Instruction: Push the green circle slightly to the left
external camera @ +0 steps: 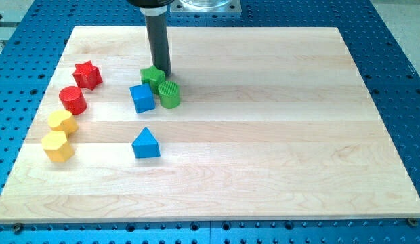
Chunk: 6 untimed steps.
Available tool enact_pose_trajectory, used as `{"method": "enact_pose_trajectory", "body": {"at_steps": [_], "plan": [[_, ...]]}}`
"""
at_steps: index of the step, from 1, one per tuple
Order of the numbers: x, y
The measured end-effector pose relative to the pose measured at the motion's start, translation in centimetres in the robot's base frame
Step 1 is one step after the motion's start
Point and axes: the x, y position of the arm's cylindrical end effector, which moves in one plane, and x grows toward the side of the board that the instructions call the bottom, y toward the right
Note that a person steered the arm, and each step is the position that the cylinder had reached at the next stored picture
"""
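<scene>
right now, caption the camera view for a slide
My tip behind the green circle, beside the green star.

A pale wooden board (264, 156) lies before me, its four edges ringed by a blue perforated metal table (400, 68). Even light falls across both, with soft shadows.

Pale, smooth-grained wooden board (264, 149) lies on blue perforated metal table (400, 41).

I can read no text, label, number or sign anywhere on my board or blocks.
</scene>
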Motion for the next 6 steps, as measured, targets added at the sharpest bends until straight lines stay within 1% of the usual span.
{"method": "enact_pose_trajectory", "body": {"at_steps": [1,2,3,4,5,6], "plan": [[-0.3,4.5],[1.8,6.6],[4.5,6.6],[5.6,6.3],[5.8,5.6],[3.4,4.7]]}}
